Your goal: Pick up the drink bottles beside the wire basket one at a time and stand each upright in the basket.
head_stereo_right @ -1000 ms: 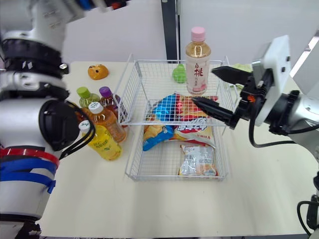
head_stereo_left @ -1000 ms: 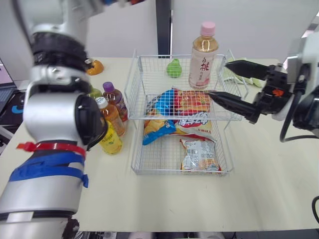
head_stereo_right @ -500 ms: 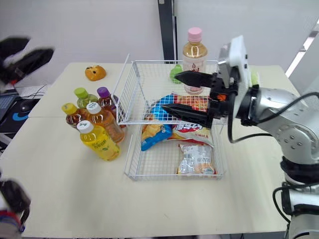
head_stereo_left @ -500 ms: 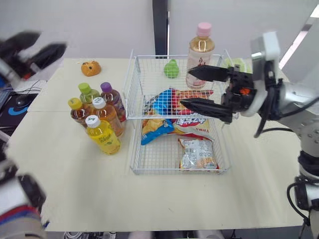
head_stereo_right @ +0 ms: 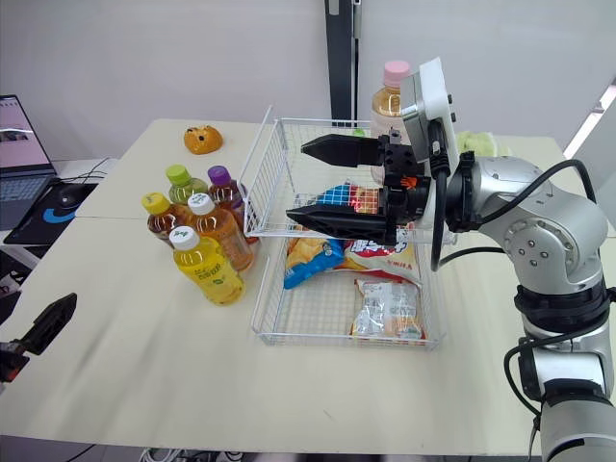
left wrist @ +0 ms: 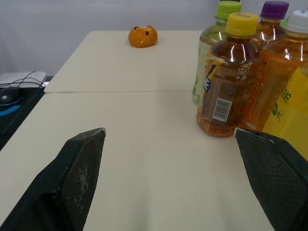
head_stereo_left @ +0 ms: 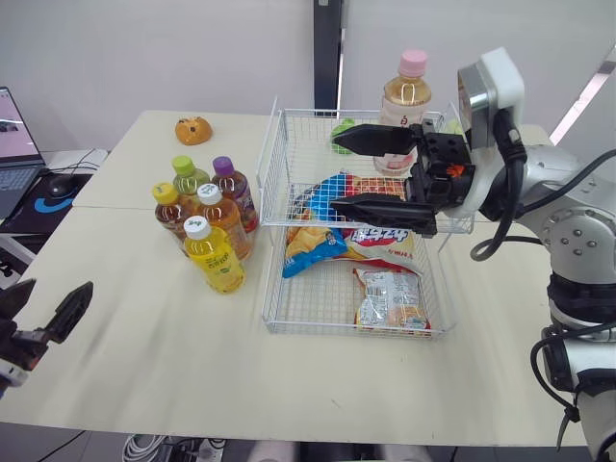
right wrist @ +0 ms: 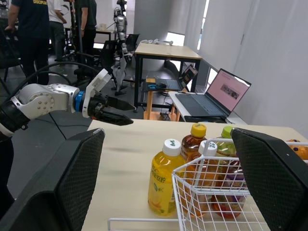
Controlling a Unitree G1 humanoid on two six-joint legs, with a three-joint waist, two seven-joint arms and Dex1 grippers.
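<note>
Above the wire basket [head_stereo_left: 356, 332], the right gripper [head_stereo_left: 334, 171] hangs with fingers spread wide, empty. At the basket's 9 o'clock, five drink bottles [head_stereo_left: 207, 226] stand clustered on the table [head_stereo_left: 144, 356]. Between 8 and 9 o'clock, the left gripper [left wrist: 169, 134] is likewise spread and empty.

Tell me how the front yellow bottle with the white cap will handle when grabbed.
The yellow bottle looks full, so it is probably heavy for its size. Tall and narrow, it may tip if pushed high, likely against the orange bottle beside it. Its smooth round body could slip in the jaws.
</note>
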